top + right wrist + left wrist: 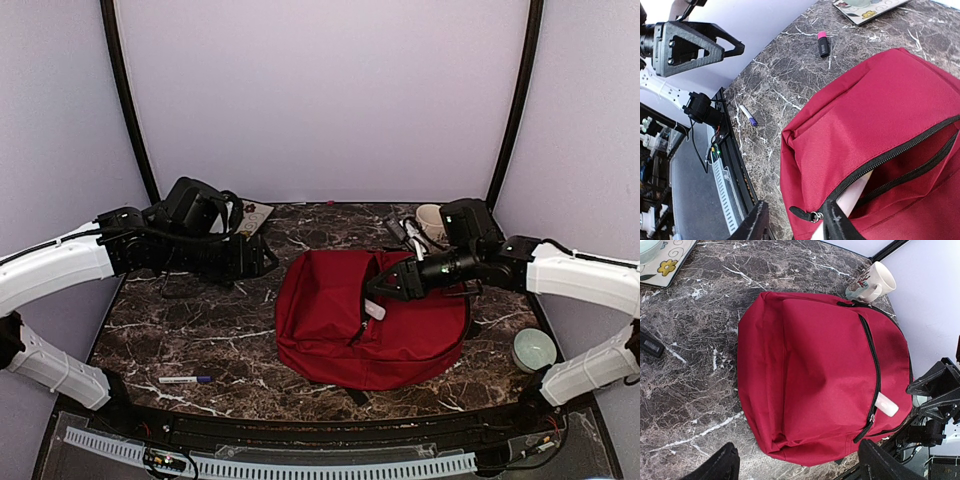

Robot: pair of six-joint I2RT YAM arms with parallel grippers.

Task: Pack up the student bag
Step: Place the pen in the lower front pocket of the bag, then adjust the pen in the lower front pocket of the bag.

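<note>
The student bag (370,325) is a red backpack lying flat mid-table, with its front zipper partly open. It also shows in the left wrist view (820,370) and the right wrist view (875,125). A white oblong item (374,310) sticks out of the zipper slot (886,404) (852,200). My right gripper (385,285) is open at that slot (796,215). One of its fingers (837,225) rests against the zipper edge beside the white item, and it holds nothing. My left gripper (262,258) hovers left of the bag, open and empty (796,460).
A white mug (430,220) and cables (400,232) lie behind the bag. A flowered flat tablet (255,215) is at the back left. A marker pen (185,380) lies front left. A black stick with a pink cap (823,44) lies nearby. A round pale container (533,348) is at the right.
</note>
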